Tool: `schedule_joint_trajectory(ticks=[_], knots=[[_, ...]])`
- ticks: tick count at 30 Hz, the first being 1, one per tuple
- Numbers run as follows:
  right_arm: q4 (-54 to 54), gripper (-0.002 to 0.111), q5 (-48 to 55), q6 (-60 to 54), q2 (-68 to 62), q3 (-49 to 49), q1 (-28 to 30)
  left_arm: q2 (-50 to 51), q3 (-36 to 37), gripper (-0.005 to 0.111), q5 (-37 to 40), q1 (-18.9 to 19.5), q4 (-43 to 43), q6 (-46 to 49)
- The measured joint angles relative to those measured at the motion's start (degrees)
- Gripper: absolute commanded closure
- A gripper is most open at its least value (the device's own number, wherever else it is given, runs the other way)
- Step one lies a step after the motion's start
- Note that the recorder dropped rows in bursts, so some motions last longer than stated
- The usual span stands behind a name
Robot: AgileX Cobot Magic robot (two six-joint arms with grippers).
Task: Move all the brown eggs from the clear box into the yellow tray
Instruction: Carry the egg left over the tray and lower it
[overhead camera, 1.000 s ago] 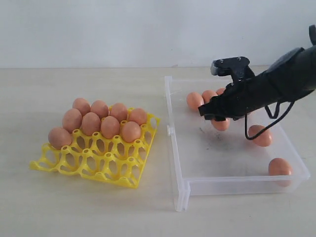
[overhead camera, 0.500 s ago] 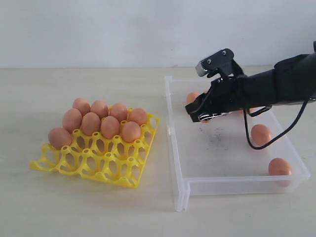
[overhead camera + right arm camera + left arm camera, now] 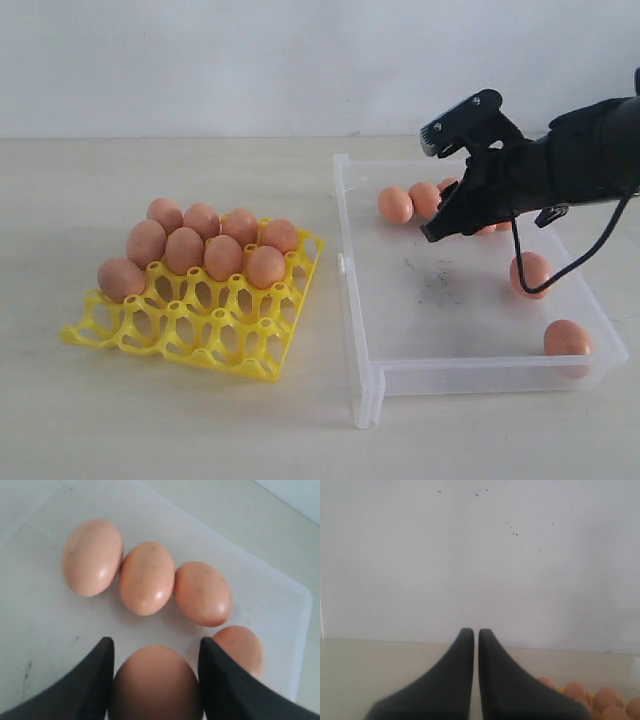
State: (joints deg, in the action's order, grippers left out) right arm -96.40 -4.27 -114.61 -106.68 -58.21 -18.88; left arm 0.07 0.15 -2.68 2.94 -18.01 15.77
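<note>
On a beige table [image 3: 200, 420] lie smooth, matte orange-brown eggs [image 3: 395, 204].

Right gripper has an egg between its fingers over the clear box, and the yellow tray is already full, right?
Not full: the exterior view shows the yellow tray with its front cups empty. The right gripper does hold an egg over the clear box.

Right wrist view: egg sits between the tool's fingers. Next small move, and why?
Probably raise the right tool straight up: its fingers clamp a brown egg low over the clear box, whose wall stands between it and the yellow tray with empty front cups.
</note>
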Motion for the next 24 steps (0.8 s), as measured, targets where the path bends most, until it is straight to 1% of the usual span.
schedule_joint_trajectory(ticks=[2,4,7,10,11,12,14,15,18,21,24], knots=[[1.11,0.109,-4.21,9.84,0.0,-0.86,-0.92,0.0,0.0,0.103,0.0,0.0,0.0,0.0],[5.7,0.109,-7.16,22.39,0.0,-1.46,-1.26,0.0,0.0,0.103,0.0,0.0,0.0,0.0],[21.31,0.109,-10.45,48.74,0.0,-1.45,-1.26,0.0,0.0,0.103,0.0,0.0,0.0,0.0],[43.09,0.109,-13.51,78.01,0.0,-1.45,-2.14,0.0,0.0,0.103,0.0,0.0,0.0,0.0],[52.22,0.109,-14.77,86.69,0.0,-1.45,-2.88,0.0,0.0,0.103,0.0,0.0,0.0,0.0],[61.68,0.109,-16.34,94.6,0.0,-1.45,-3.76,0.0,0.0,0.103,0.0,0.0,0.0,0.0],[79.13,0.109,-20.19,106.46,0.0,-0.9,-5.71,0.0,0.0,0.103,0.0,0.0,0.0,0.0],[86.22,0.109,-22.86,111.6,0.0,-0.3,-6.86,0.0,0.0,0.103,0.0,0.0,0.0,0.0],[100.3,0.109,-32.01,121.63,0.0,1.86,-9.91,0.0,0.0,0.103,0.0,0.0,0.0,0.0],[109.13,0.109,-41.71,131.29,-0.15,2.75,-12.55,0.0,0.0,0.103,0.0,0.0,0.0,0.0],[114.78,0.109,-53.08,139.68,-2.37,2.85,-14.29,0.0,0.0,0.103,0.0,0.0,0.0,0.0]])
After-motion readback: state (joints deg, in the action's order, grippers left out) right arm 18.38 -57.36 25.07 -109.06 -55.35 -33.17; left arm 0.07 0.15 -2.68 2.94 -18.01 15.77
